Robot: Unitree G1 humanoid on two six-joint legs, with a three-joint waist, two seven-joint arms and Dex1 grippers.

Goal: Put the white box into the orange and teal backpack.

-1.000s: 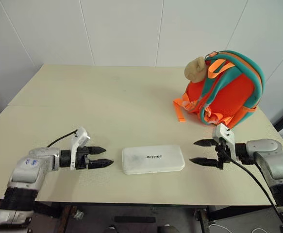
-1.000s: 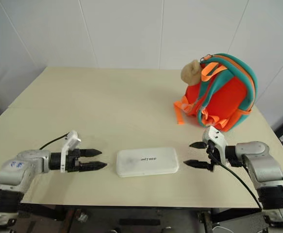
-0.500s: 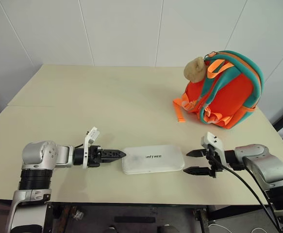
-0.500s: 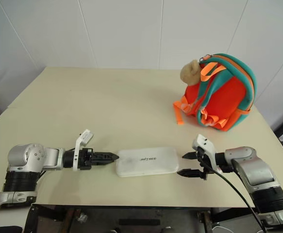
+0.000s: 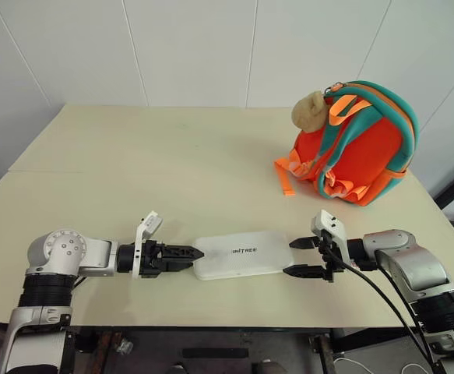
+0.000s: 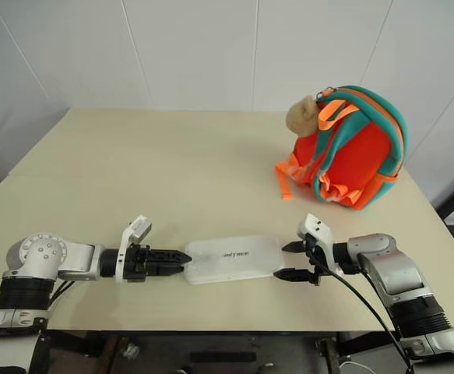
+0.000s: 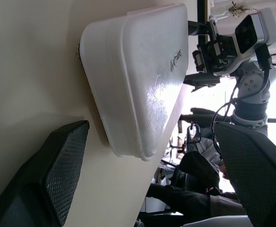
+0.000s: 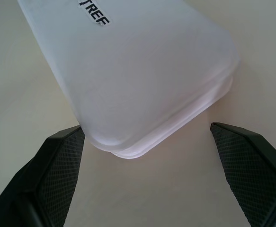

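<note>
A: From the head camera, what is seen on the table?

B: The white box is seen lying flat near the front edge, lettering up. The orange and teal backpack is stood upright at the far right corner, well apart from the box, with a tan plush toy at its upper left and an orange strap trailing onto the table.

A: And the claws?

B: The left gripper is laid level at the box's left end, its tips just at that end. The right gripper is set at the box's right end, its fingers spread apart (one toward the back edge, one toward the front), with the end of the box just between the tips.

A: What is shown from the left wrist?

B: The box's near end is seen between two widely parted black fingers; no finger is seen touching it. Past the far end, the right gripper is visible.

A: From the right wrist?

B: The box's rounded end is framed by two spread fingers. One pad is seen just at a corner; whether contact is made cannot be told.
</note>
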